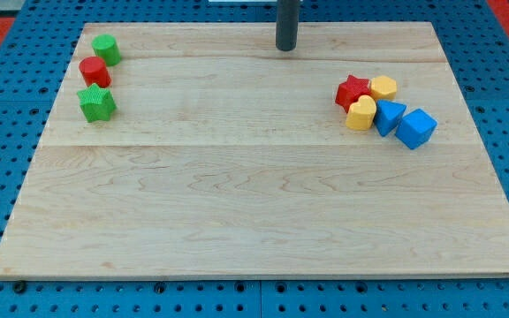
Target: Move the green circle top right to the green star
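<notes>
The green circle sits near the board's top left corner. A red circle lies just below it, touching or nearly touching. The green star lies just below the red circle, at the view's left. My tip rests near the top edge of the board, at the middle, far to the right of the green circle and apart from every block.
A cluster sits at the view's right: a red star, a yellow hexagon, a yellow heart, a blue triangular block and a blue cube. The wooden board lies on a blue perforated table.
</notes>
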{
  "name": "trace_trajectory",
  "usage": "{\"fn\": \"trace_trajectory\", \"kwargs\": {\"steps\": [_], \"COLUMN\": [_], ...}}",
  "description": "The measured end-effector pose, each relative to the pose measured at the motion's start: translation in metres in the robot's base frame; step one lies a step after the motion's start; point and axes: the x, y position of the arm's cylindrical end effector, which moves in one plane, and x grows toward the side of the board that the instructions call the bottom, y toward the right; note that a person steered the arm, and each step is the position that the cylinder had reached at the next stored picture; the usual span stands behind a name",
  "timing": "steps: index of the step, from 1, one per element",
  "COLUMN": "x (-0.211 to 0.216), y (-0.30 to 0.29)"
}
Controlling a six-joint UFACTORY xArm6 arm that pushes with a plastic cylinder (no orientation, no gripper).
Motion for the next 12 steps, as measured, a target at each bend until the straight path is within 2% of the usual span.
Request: {"fn": "trace_trajectory", "kwargs": {"steps": [1, 2, 9, 12], "x": [-0.031, -0.037, -0.038, -0.037], "y": [0.001, 0.001, -0.001, -0.117]}}
